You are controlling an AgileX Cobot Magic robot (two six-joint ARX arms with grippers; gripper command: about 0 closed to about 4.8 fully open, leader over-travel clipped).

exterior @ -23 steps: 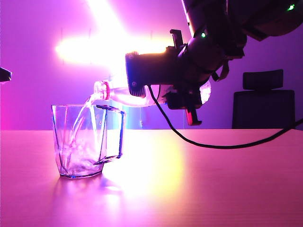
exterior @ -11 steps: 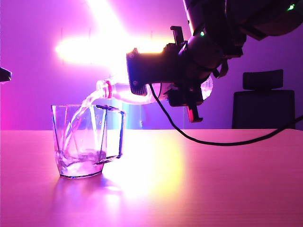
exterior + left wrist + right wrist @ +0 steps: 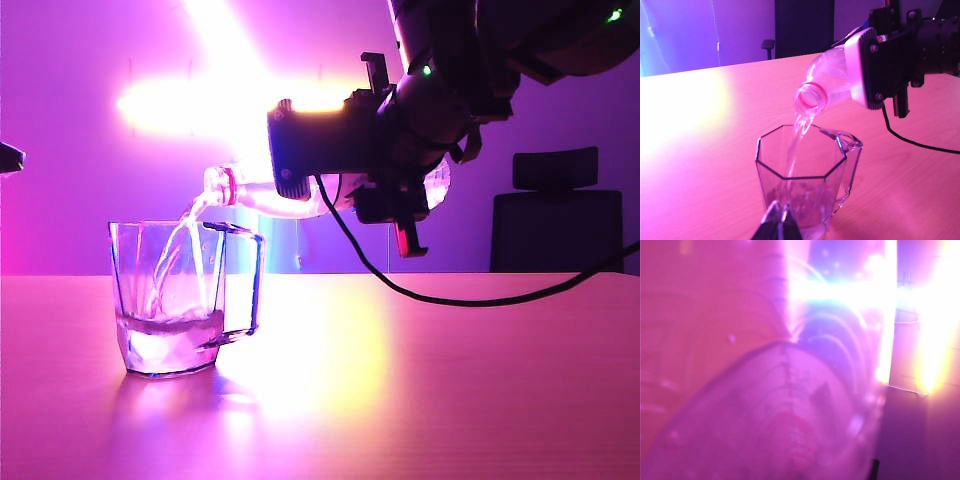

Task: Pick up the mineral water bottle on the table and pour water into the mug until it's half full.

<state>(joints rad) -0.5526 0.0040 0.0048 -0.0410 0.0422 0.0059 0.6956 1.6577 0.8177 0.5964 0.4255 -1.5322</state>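
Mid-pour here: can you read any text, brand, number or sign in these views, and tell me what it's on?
No text can be read in any view.
Mineral water bottle, held in the right end effector: its clear body takes up much of the right wrist view, blurred, with no label to be made out.
Mug: clear glass, no print visible.
Left end effector: only a dark tip shows, unmarked.

Background behind the bench

A dark office chair (image 3: 556, 210) stands at three o'clock in the exterior view; a glaring light streak (image 3: 215, 95) burns at eleven o'clock on the purple wall (image 3: 60, 150).
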